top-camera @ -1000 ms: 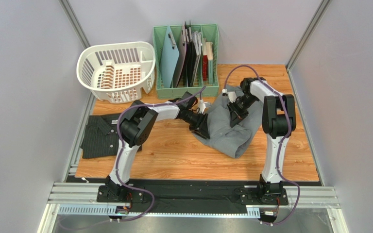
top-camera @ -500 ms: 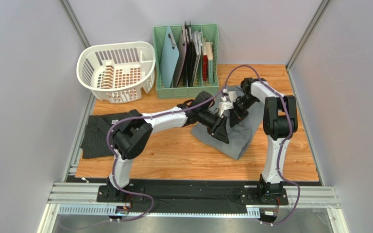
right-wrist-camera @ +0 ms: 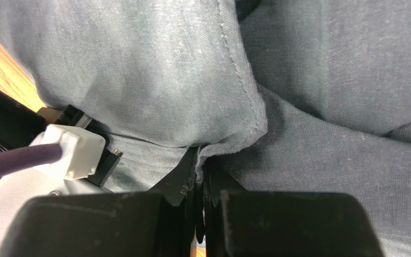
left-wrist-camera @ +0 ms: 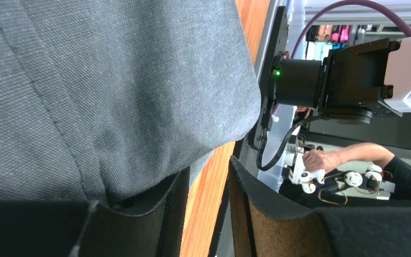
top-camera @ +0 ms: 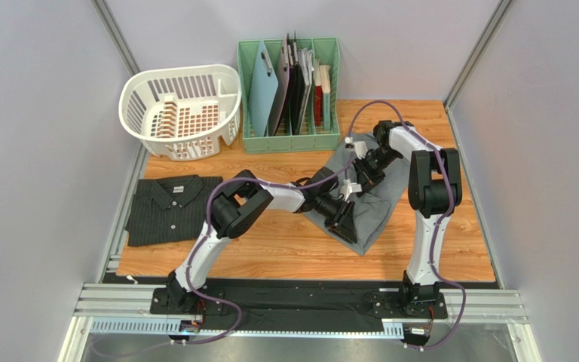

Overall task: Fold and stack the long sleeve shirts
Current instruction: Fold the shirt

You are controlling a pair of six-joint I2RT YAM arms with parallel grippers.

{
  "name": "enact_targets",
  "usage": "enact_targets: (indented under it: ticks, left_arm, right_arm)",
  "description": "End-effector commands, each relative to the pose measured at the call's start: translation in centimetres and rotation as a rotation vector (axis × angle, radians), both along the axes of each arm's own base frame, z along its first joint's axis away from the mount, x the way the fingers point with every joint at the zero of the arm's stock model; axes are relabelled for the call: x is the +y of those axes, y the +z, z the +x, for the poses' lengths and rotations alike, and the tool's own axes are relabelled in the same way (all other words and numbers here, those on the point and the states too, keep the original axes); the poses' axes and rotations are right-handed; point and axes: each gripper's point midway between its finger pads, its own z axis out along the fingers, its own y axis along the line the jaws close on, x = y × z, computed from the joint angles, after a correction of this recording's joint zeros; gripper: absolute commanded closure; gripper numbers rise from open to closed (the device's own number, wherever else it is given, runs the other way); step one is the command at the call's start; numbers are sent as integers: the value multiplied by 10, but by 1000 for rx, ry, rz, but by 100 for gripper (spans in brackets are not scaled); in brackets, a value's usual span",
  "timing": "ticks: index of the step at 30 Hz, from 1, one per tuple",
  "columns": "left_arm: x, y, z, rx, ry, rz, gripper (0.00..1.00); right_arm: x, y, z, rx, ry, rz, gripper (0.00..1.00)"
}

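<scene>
Right claw [right-wrist-camera: 201, 172] pinches grey shirt [right-wrist-camera: 138, 80] (left claw [left-wrist-camera: 207, 179] seemingly agape).

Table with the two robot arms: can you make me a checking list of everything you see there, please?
Surface: wooden table, light wood-grain boards.
Job's things: grey shirt bunched up at the right; dark striped shirt lying flat at the left, collar up.
Clutter: white basket and green file rack with folders, both at the back.
Grippers: right gripper shut, pinching a fold of the grey shirt; left gripper jaws apart at that shirt's edge.
Cables: purple cables loop along both arms.
Surroundings: grey walls, metal rail in front; a person's hand shows past the table edge.
</scene>
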Motion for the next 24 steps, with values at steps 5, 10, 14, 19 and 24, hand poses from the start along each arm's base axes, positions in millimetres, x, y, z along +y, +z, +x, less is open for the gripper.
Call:
enact_targets:
  ticks: [5,10,14,19,24]
  left_arm:
    - [-7,59,5,-215,9,-166,55]
    - [1,97,17,-234,53,-233,55]
    - [40,95,58,-331,134,-120,55]
    - [98,87,99,-392,189,3,56]
    - [129,95,81,-399,180,40,56]
  right_arm:
    - [5,16,13,-109,9,12,96]
    - [7,28,14,-143,46,28,95]
    - [4,32,13,-202,120,2,94]
    - [-10,1,-9,-194,246,-118,93]
    - [-42,-26,-43,-217,437,-228,93]
